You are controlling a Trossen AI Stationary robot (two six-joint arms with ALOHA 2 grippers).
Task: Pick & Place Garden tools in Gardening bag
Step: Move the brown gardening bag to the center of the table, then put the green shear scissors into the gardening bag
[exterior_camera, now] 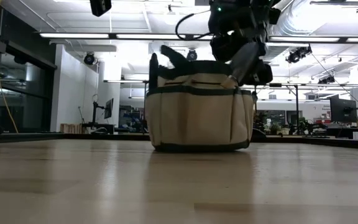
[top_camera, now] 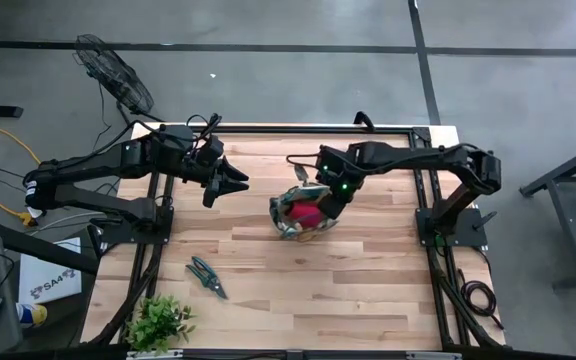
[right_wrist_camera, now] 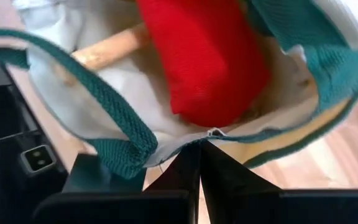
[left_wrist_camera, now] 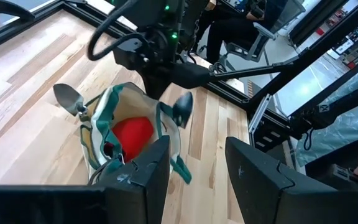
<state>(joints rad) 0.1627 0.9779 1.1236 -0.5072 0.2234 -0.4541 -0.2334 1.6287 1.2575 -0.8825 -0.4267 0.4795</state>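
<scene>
A: From above, where is the round beige canvas gardening bag (top_camera: pixel 301 214) with dark green trim?

B: Mid-desk (top_camera: pixel 298 290), under the right tool (top_camera: pixel 325 207), which sits at its right rim. The left tool (top_camera: pixel 236 181) hangs to the bag's left, apart from it. One pair of dark green-handled pruning shears (top_camera: pixel 207 277) lies loose on the near left, beside a leafy green plant (top_camera: pixel 158 322).

A: And level with the desk?

B: The bag (exterior_camera: pixel 199 116) stands upright, pockets outward, the right tool (exterior_camera: pixel 246 62) at its top edge.

A: Left wrist?

B: Left tool (left_wrist_camera: pixel 197 163) spread, holding nothing. A red cloth-like bundle (left_wrist_camera: pixel 131 133) fills the bag, and a metal trowel blade (left_wrist_camera: pixel 68 96) sticks out.

A: Right wrist?

B: The right tool (right_wrist_camera: pixel 199 149) is pressed together, pinching the bag's cloth rim (right_wrist_camera: pixel 207 131), I judge. A wooden handle (right_wrist_camera: pixel 109 46) lies inside.

A: How will it handle?

B: The canvas is soft and will sag, so keep the rim held. The shears look stiff, light and probably slick; take them across the handles.
</scene>
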